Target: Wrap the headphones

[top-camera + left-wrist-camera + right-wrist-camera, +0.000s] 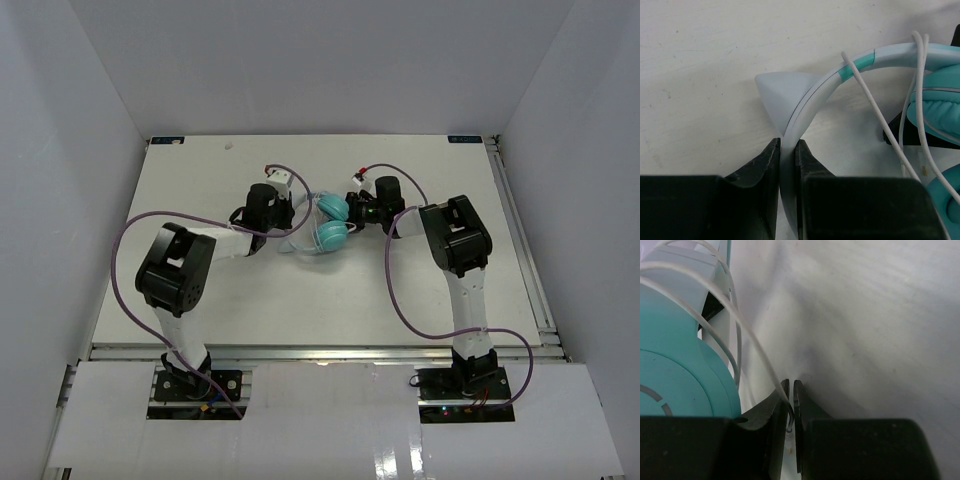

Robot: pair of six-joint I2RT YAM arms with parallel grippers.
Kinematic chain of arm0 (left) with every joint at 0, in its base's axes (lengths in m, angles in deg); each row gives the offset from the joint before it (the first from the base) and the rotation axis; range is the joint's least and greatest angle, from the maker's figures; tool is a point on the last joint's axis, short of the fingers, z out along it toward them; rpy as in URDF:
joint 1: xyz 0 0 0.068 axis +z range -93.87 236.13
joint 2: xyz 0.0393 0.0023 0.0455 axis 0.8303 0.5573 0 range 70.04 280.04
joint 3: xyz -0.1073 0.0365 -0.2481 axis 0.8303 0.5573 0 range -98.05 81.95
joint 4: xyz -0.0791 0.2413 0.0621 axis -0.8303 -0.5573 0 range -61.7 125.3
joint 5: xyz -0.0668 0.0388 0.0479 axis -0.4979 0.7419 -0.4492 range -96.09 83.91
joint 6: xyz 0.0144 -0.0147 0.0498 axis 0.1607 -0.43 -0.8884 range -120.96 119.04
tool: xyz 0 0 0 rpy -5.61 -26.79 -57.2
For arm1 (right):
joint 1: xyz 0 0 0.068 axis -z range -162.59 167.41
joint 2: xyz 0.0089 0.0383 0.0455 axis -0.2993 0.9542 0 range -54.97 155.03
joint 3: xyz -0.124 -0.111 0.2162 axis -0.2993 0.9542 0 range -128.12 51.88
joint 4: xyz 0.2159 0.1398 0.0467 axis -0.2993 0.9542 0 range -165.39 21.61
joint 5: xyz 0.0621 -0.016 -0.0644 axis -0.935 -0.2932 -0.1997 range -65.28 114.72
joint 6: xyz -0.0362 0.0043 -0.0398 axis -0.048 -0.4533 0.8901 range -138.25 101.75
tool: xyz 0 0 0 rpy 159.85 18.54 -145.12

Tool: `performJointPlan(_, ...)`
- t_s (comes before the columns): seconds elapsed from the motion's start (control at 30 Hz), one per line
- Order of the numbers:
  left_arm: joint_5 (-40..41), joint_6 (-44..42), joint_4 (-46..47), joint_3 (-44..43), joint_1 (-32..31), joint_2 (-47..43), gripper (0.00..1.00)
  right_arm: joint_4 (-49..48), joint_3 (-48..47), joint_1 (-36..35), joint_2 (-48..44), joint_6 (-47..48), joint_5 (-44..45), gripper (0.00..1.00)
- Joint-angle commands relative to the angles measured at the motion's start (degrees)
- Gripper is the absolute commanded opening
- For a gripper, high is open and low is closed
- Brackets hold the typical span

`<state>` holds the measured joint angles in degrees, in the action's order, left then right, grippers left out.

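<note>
The headband (826, 86) is pinched by the left pincer (787, 150), the cord (765, 360) by the right pincer (791, 390); the cord should be held taut so loops are laid snugly.

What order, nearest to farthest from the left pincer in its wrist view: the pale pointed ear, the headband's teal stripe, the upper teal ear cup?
1. Pale pointed ear: just above the left pincer, on the headband it grips.
2. Teal stripe: upper right, along the headband.
3. Upper teal ear cup: far right edge.
</note>
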<state>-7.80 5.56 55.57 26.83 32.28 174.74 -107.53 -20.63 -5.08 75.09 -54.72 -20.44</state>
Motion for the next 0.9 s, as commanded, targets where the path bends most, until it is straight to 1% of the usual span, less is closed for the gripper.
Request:
performJointPlan(0.0,0.8,1.4,7.5,-5.3,-0.1,3.5,0.00,0.3,-3.3,-0.7,-0.3,1.4,1.5,0.17)
performJointPlan(0.2,0.8,3.2,6.0,-8.6,0.7,8.2,0.00,1.2,-1.6,0.0,-0.4,0.7,2.2,0.18)
performJointPlan(0.4,0.8,5.0,0.3,-13.4,1.1,11.8,0.00,1.2,-1.1,0.1,-0.3,-2.1,1.9,0.16)
performJointPlan(0.6,0.8,6.6,-3.9,-15.1,1.4,12.4,0.00,1.5,-0.3,0.3,-0.7,-4.8,2.0,0.11)
performJointPlan(0.73,0.2,7.1,-6.3,-15.4,1.4,12.4,0.00,1.2,-0.7,0.4,-0.4,-6.6,2.3,0.10)
performJointPlan(0.8,-0.6,7.7,-7.6,-16.0,1.4,12.3,0.03,0.8,-0.8,0.4,0.0,-8.4,2.1,0.10)
performJointPlan(0.87,-1.7,8.4,-10.6,-17.2,1.4,12.3,0.10,0.5,-1.0,0.4,0.6,-10.4,1.7,0.10)
